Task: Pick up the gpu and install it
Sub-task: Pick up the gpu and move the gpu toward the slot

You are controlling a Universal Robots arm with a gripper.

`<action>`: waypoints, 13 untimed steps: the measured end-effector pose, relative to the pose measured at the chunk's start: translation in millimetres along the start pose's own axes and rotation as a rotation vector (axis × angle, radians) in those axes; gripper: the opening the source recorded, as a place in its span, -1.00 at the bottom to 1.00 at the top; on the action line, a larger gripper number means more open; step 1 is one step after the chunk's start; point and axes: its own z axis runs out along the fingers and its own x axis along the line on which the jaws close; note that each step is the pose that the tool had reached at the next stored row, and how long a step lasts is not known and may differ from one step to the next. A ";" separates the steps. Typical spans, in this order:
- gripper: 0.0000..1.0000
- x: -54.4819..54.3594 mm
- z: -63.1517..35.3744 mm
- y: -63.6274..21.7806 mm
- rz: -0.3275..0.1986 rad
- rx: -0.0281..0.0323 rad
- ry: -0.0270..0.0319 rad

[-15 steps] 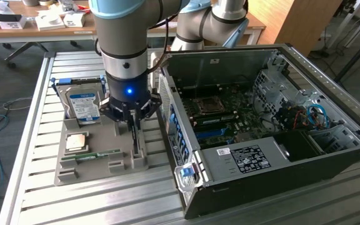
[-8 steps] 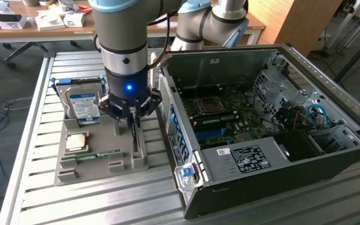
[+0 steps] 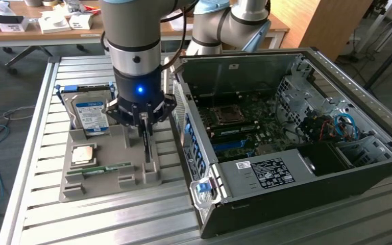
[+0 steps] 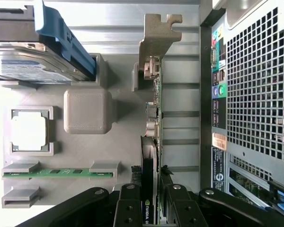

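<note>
A table of aluminium slats carries everything. On the exterior view's right stands the open computer case, its side panel off, so that the main board and cables inside lie bare. The wrist view shows the case's perforated back with its row of ports, just beside the tray.

The robot arm reaches down from above, between the case and the hard drive, with a blue light lit on its wrist.

A grey moulded tray lies on the table to the exterior view's left of the case, close to it. The silver hard drive with a blue-and-white label stands at the tray's far end, in a blue frame.

The gpu hangs on its edge above a slot along the side of the tray nearest the case. In the wrist view it is edge-on, with its metal bracket at the end away from the claw.

The claw is clenched on the gpu: in the wrist view its black fingers press the card from both sides, and the card is clear of its slot.

A square processor chip rests in its own pocket, well apart from the card. The slim green memory stick lies in the groove next to it.
</note>
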 end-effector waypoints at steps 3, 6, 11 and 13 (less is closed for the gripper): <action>-0.47 -0.3 -4.3 0.2 0.000 0.0000 0.0000; -0.47 -0.7 -8.2 0.4 0.000 -0.0001 0.0000; -0.47 -1.8 -15.5 0.7 0.000 -0.0001 -0.0001; -0.47 -2.3 -18.5 0.8 0.000 0.0000 -0.0001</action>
